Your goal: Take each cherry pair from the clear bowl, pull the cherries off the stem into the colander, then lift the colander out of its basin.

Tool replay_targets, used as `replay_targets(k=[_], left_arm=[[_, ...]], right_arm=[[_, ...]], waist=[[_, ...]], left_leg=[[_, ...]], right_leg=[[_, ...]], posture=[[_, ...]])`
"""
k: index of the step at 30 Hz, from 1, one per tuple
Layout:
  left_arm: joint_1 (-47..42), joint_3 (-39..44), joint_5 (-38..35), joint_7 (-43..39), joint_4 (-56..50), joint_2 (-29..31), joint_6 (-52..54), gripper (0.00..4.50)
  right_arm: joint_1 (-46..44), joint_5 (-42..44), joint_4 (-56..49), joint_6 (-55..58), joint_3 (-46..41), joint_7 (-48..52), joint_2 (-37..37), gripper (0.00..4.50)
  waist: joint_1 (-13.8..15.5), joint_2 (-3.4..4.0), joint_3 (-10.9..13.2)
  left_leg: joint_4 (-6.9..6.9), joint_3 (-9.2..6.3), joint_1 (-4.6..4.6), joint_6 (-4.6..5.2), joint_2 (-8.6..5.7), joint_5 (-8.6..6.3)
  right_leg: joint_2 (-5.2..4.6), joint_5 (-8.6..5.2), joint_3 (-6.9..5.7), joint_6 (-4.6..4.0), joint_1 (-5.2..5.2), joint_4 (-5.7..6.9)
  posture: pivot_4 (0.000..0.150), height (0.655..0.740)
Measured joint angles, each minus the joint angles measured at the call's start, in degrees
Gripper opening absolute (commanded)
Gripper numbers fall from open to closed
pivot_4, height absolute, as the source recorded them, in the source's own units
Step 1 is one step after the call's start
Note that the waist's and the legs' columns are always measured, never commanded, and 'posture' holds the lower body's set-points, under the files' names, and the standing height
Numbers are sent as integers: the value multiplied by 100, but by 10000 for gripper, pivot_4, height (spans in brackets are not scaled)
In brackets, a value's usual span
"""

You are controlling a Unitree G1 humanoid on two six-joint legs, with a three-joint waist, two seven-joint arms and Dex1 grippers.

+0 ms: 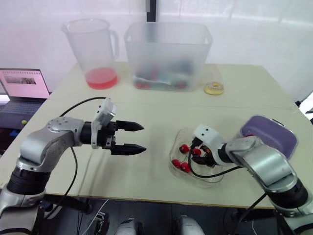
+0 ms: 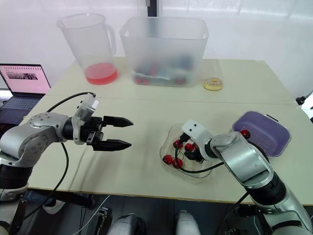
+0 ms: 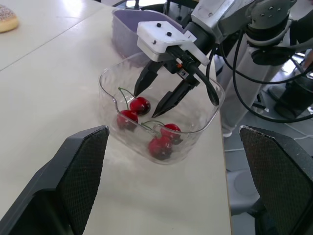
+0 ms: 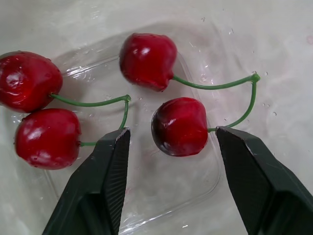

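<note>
Reaching into the clear bowl [image 3: 108,78] from the right, the right hand [image 4: 172,131] is about half open and grips nothing. Its 2 black fingers [image 4: 105,171] stand on either side of 1 cherry [image 4: 179,126], with a gap showing on each side. That cherry shares a green stem [image 4: 244,81] with a 2nd cherry [image 4: 148,61] lying just beyond it. Another joined pair [image 4: 47,138] lies beside the hand's left finger. All 4 cherries are in the bowl, which sits at the near right of the desk [image 1: 146,107]. The left hand [image 1: 144,137] hovers over bare desk left of the bowl, well apart from it, with its fingers parted and empty. The purple colander [image 2: 264,132] sits right of the bowl, with 1 red cherry [image 2: 244,133] at its left edge. A pitcher [image 1: 93,49], a frosted bin [image 1: 168,54] and a doughnut [image 1: 213,88] stand along the far side.
</note>
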Motion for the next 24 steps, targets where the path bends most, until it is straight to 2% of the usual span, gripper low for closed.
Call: replay_targets(k=[15,16,17,18,20,21,24], left_arm=[[0,1,65,24,0,-7,-1,45000],[0,1,70,29,0,-12,-1,45000],[0,1,73,33,0,-25,-1,45000],[0,1,76,36,0,-42,-1,45000],[0,1,78,37,0,-51,-2,45000],[0,1,79,38,0,-55,-2,45000],[0,0,95,37,0,-64,-2,45000]], right_arm=[[-128,407,546,-335,187,-401,-123,32032],[-142,422,578,-362,187,-443,-115,27353],[-148,434,601,-379,188,-476,-112,24965],[-149,442,607,-383,189,-504,-110,20744],[-149,460,610,-386,206,-546,-110,10902],[-150,475,607,-392,215,-562,-111,8031],[-182,564,602,-382,245,-572,-163,8031]], waist=[[5,0,0],[5,0,0],[7,0,0],[9,0,0],[7,0,0],[7,0,0],[7,0,0]], left_leg=[[0,-1,0,1,0,0],[0,0,-1,1,0,0],[0,0,-1,1,0,0],[0,0,-1,1,0,0],[0,-1,-1,1,0,0],[0,-1,-1,1,0,0],[0,-1,-1,1,0,0]], right_leg=[[0,0,1,0,0,0],[0,0,1,0,0,0],[0,0,1,0,0,0],[0,0,1,0,0,0],[0,0,1,0,0,0],[0,0,1,0,0,0],[0,0,1,0,0,0]], posture=[[1500,7078],[1500,7078],[1500,7078],[1500,7078],[1500,7078],[1500,7078],[1500,7078]])
